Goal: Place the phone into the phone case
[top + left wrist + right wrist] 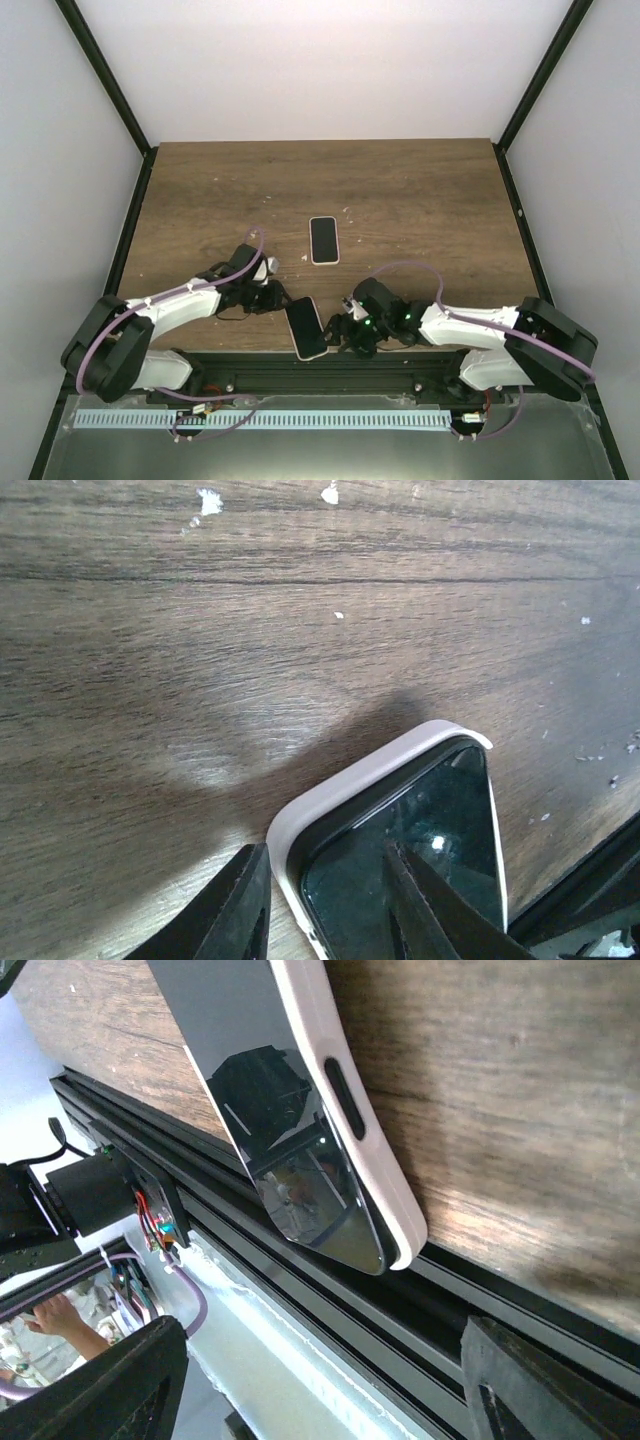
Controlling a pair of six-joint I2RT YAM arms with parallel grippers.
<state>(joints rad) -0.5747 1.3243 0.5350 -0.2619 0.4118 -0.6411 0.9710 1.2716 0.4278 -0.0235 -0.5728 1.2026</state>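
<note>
At the near edge, the phone [270, 1090] is lying face up in the cream case [350, 1110], with one end jutting out over the black rail [300, 1300] that borders the table [420, 200]. At that overhanging end the glossy black slab seems to be standing a little proud of the case's rim. I judge the seating unfinished there, though the angle makes this hard to confirm. The right gripper [320, 1380] is hanging just off that end, its fingers spread wide with nothing between them.

A little farther in, the left gripper [322, 852] is straddling the opposite corner. One finger [240, 910] is sitting outside the rim and the other is reaching over the screen. I cannot tell whether they are actually pinching or only bracketing the corner.

The step in hand looks like pressing that raised end down into the case. To do it well, the left side should be steadying the case so it is not sliding on the wood. The right should be coming down flat on the raised end, pushing toward the table and not outward, since the overhang is inviting a tip off the edge.

Farther out, well apart in the middle of the table, a second cream-rimmed dark slab [323, 240] is lying untouched.
</note>
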